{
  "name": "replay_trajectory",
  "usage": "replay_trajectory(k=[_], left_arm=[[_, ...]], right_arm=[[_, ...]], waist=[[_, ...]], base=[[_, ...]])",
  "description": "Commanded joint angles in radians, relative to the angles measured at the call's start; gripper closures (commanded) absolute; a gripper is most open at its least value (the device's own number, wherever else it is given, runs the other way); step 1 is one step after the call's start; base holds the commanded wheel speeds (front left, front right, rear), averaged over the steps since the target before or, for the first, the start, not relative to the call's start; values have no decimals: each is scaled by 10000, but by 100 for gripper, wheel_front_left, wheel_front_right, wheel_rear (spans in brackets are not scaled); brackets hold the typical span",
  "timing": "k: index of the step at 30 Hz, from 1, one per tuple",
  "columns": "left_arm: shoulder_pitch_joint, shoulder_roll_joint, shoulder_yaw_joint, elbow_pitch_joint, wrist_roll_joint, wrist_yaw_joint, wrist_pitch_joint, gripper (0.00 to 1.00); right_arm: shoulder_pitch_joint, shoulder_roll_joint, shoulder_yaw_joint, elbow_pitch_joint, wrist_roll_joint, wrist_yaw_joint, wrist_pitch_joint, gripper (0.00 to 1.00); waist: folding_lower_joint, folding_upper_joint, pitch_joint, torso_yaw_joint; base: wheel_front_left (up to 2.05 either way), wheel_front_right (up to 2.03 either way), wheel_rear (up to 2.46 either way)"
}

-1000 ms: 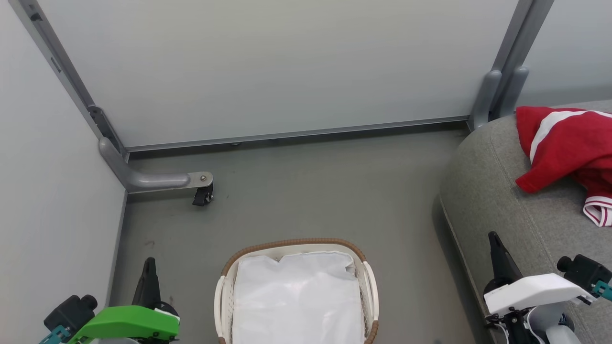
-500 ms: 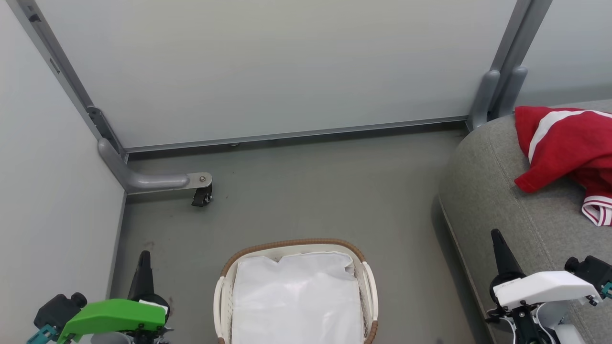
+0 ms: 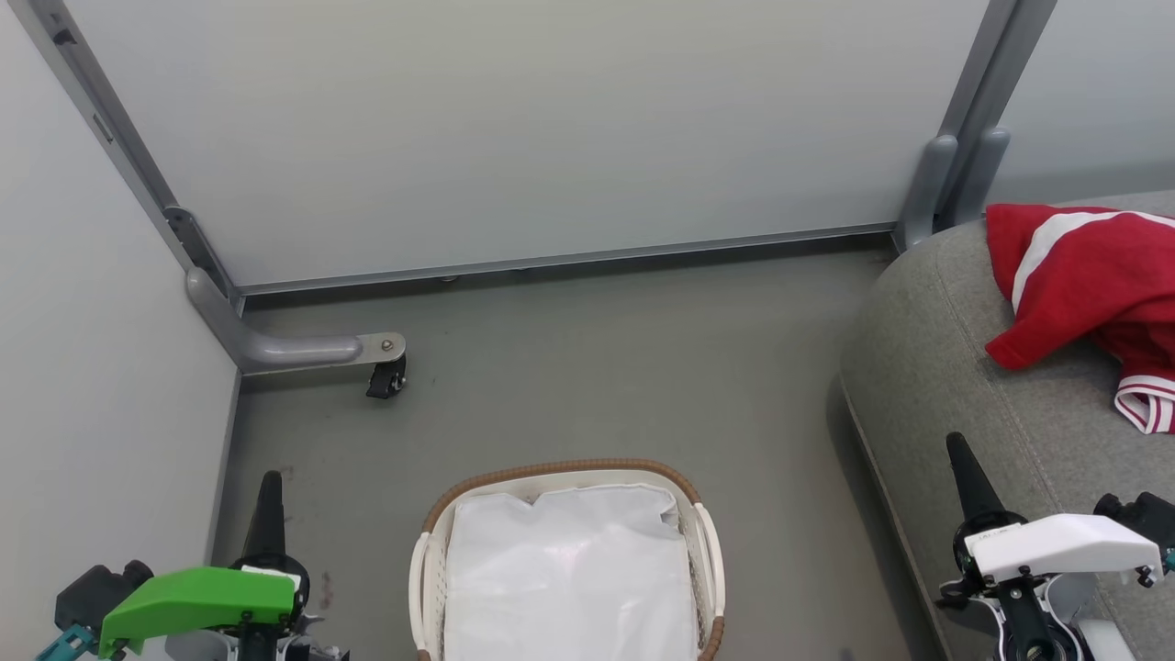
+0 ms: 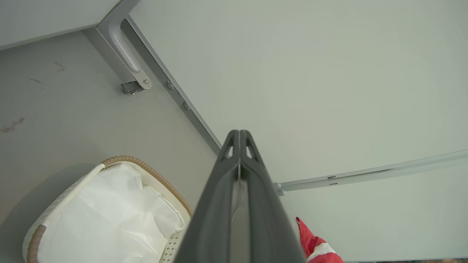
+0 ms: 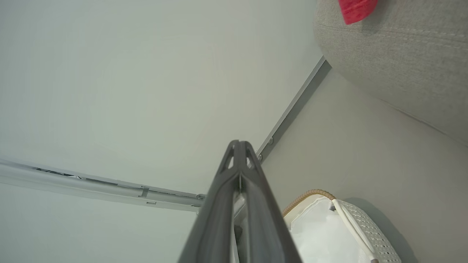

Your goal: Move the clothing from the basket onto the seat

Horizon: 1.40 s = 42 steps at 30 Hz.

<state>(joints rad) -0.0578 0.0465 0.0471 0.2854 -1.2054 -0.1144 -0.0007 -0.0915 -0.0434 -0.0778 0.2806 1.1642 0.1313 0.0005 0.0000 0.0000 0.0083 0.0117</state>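
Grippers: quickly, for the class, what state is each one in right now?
Left gripper: closed, holding nothing.
Right gripper: closed, holding nothing.

Three o'clock: red clothing (image 3: 1083,285) with white panel and striped trim, on grey seat (image 3: 936,367). Six o'clock: white perforated basket (image 3: 560,470), brown woven rim.

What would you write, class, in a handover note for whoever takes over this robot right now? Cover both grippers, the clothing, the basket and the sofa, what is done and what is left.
Left gripper: shut, empty, to the left of the basket.
Right gripper: shut, empty, near the sofa edge.
Red clothing lies on the sofa.
The basket stands on the floor and holds the white lining; no red is visible in it.
Done: the clothing is moved, it seems.
Left: check the basket's near end, which the picture's edge cuts off.
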Motion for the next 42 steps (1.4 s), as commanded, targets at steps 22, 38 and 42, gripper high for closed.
replay_trajectory(k=[22,38,42], left_arm=[[-424,52,355,-258,-1950,-105,544,100],[-510,58,530,-356,-3059,-156,875,100],[-510,59,580,-369,-3326,-168,949,100]], right_arm=[[-192,-76,-198,-245,2132,-6,546,100],[-208,-87,-292,-320,3359,-7,863,100],[-215,-89,-314,-335,3652,-7,950,100]], waist=[[0,0,-21,-47],[0,0,-36,-80],[0,0,-40,-88]], base=[[0,0,0],[0,0,0],[0,0,0]])
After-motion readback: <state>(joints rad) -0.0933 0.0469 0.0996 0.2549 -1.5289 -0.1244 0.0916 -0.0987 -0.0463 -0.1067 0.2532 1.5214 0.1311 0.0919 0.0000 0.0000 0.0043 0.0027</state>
